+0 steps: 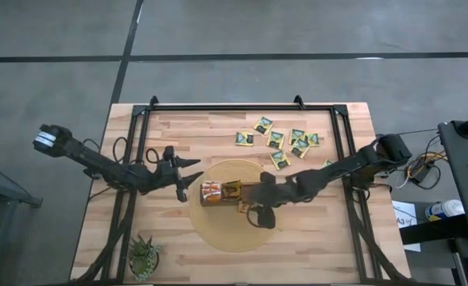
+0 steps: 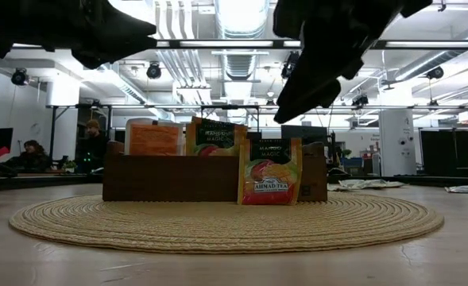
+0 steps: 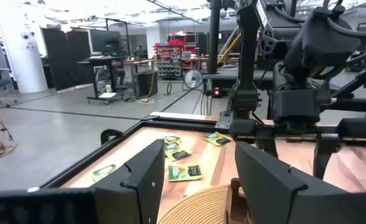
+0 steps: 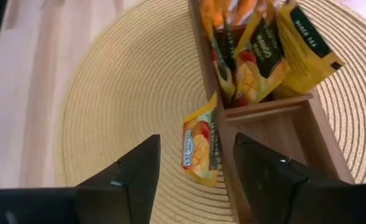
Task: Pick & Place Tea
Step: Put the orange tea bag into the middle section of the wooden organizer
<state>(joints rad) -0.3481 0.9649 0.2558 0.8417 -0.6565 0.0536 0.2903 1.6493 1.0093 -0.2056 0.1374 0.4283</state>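
The long dark-brown wooden box lies on a round woven mat. Orange and mango-print tea sachets stand in its compartments. One red-and-yellow sachet stands on the mat on its lower edge and leans against the box's outer near wall. Several green-and-yellow sachets lie loose on the table's far right part. My right gripper is open and hovers above the leaning sachet. My left gripper is open and hangs in the air beside the box's left end.
A small green spiky plant stands at the near left corner. A black metal frame runs along the far edge and down both sides. One box compartment beneath my right gripper holds nothing. People sit in the room beyond the table.
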